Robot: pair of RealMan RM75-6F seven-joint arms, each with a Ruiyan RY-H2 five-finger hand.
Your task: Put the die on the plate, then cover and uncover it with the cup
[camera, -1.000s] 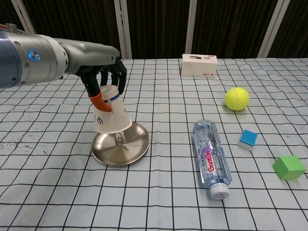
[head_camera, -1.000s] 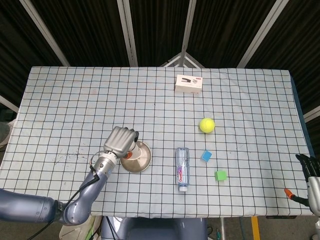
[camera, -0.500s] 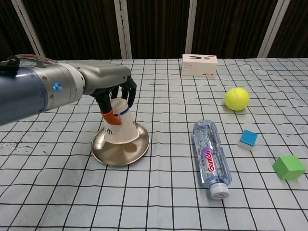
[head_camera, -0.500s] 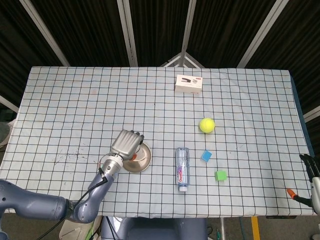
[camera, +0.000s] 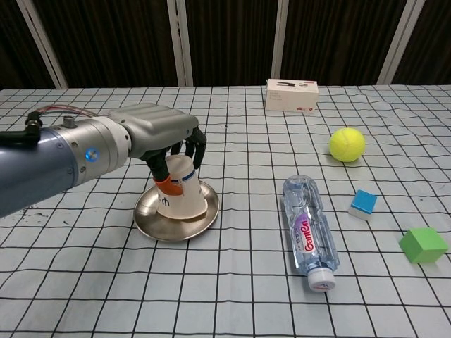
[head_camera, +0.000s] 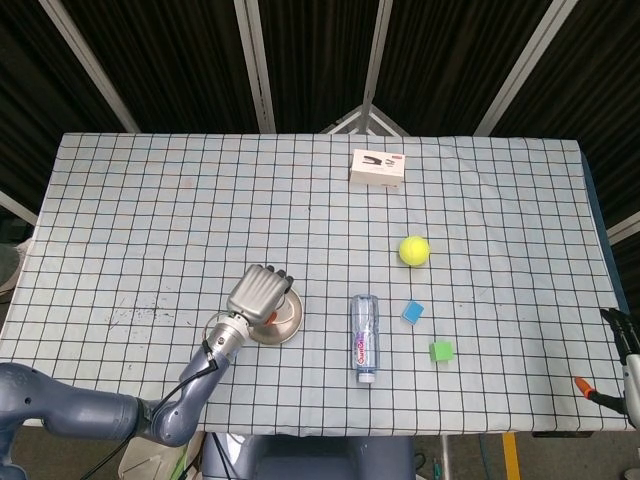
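Observation:
A white paper cup (camera: 181, 196) stands upside down on the round metal plate (camera: 162, 229), held from above by my left hand (camera: 168, 137). The die is hidden, under the cup as far as I can tell. From the head view the left hand (head_camera: 259, 294) covers most of the cup and part of the plate (head_camera: 288, 322). My right hand (head_camera: 626, 345) shows only at the far right edge of the head view, off the table's corner, and how its fingers lie is unclear.
A water bottle (camera: 308, 232) lies right of the plate. Beyond it are a blue block (camera: 363, 204), a green cube (camera: 423, 245) and a tennis ball (camera: 347, 144). A white box (camera: 292, 95) sits at the back.
The left hand has lowered the tilted cup onto the plate; the die, visible a second ago under its rim, is now out of sight.

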